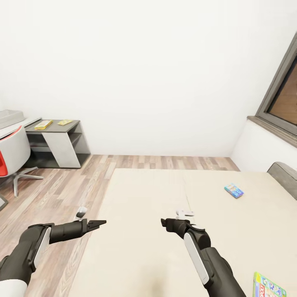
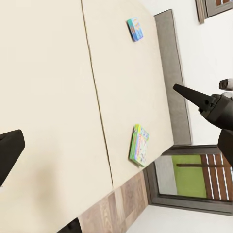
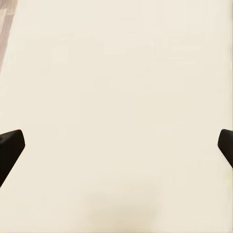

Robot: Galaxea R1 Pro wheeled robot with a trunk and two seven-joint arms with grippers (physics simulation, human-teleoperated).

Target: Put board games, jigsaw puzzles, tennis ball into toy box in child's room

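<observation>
**Both arms empty over the bed, two game boxes lying on the mattress**

You are facing the bed (image 1: 156,198), with its beige mattress spread out ahead of you and the grey headboard (image 1: 284,173) at the far right. Your left gripper (image 1: 97,223) hangs over the left edge of the mattress, pointing right; your right gripper (image 1: 167,225) hangs over the middle of the mattress, pointing left. In the right wrist view the two fingertips (image 3: 10,145) stand wide apart with bare mattress between them, so those jaws are spread and hold nothing. The left jaws also look spread and empty, with one dark fingertip (image 2: 8,150) at the edge of the left wrist view and nothing beside it.

Two board games lie on the bed. The small blue box (image 1: 234,190) rests flat on the far right part of the mattress, near the headboard. The green-edged box (image 1: 269,286) lies flat at the near right, close to your right arm. Both are well apart from either gripper.

Far left, the table (image 1: 62,128) stands against the white wall with two yellow flat boxes (image 1: 43,124) on its dark top, and the red-and-white chair (image 1: 12,154) sits just beside it.
</observation>
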